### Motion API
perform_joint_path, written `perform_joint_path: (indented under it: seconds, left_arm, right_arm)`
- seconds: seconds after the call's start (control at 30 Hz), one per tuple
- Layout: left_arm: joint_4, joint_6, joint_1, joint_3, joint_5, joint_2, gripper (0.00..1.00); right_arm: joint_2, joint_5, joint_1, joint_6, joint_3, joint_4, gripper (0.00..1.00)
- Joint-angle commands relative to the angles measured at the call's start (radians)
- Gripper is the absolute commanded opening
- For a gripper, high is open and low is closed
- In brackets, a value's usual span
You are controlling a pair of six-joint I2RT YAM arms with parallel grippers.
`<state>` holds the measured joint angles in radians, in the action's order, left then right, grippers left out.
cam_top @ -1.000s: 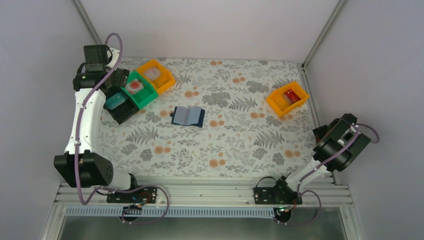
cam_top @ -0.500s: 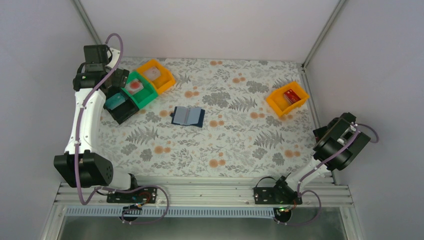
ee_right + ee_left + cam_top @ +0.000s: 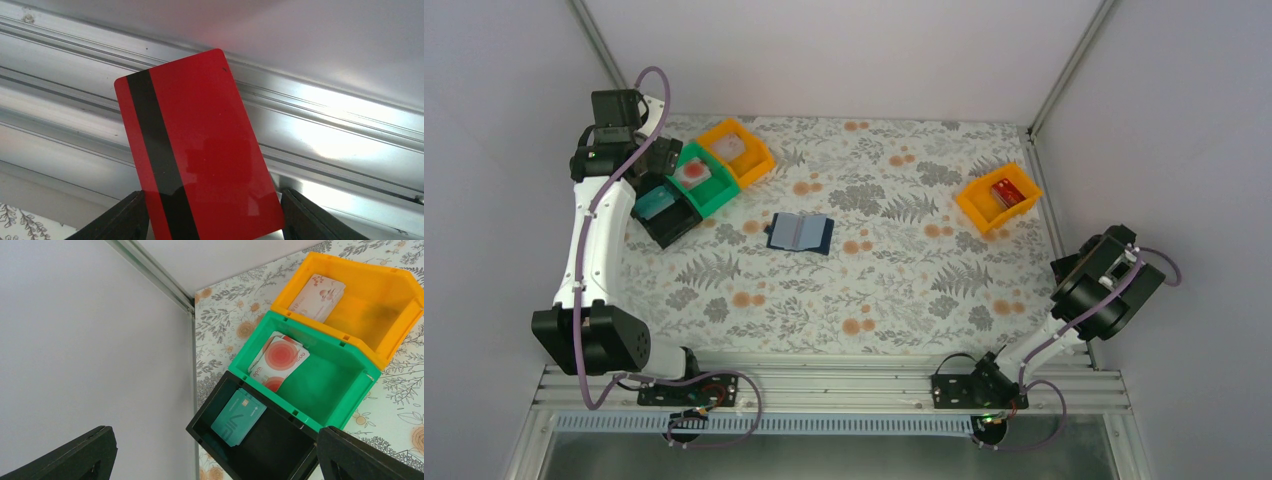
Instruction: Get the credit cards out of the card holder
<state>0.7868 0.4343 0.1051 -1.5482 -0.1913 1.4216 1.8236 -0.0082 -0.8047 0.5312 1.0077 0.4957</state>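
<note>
The card holder (image 3: 799, 232) lies open on the table's middle, navy with lighter blue pockets. My left gripper (image 3: 215, 455) is open and empty above the black bin (image 3: 280, 450), which holds a teal card (image 3: 238, 416). The green bin (image 3: 330, 385) holds a pale card with red circles (image 3: 278, 360). The orange bin (image 3: 380, 305) beside it holds a pale card (image 3: 317, 296). My right gripper (image 3: 212, 215) is closing on a red card with a black stripe (image 3: 200, 145), by the right wall (image 3: 1079, 270).
A second orange bin (image 3: 997, 197) at the back right holds a red item. The three left bins (image 3: 704, 180) stand in a row at the back left corner. Cage walls and aluminium rails (image 3: 325, 115) are close behind the right gripper.
My right wrist has not moved. The left arm and the card holder have not moved.
</note>
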Motion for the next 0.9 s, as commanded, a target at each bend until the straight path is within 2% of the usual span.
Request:
perform_joint_path:
  seconds: [0.0,0.13,0.87]
  left_arm:
    - [0.000,0.007,0.005,-0.004,-0.009,-0.020,1.00]
    - [0.001,0.007,0.005,-0.006,-0.009,-0.023,1.00]
    - [-0.002,0.012,0.005,0.000,-0.009,-0.027,1.00]
  right_arm:
    - [0.108,0.103,-0.092,0.056,0.025,-0.130,0.64]
    - [0.083,0.102,-0.091,0.052,0.034,-0.124,0.61]
    - [0.030,0.103,-0.092,0.038,0.045,-0.106,0.58]
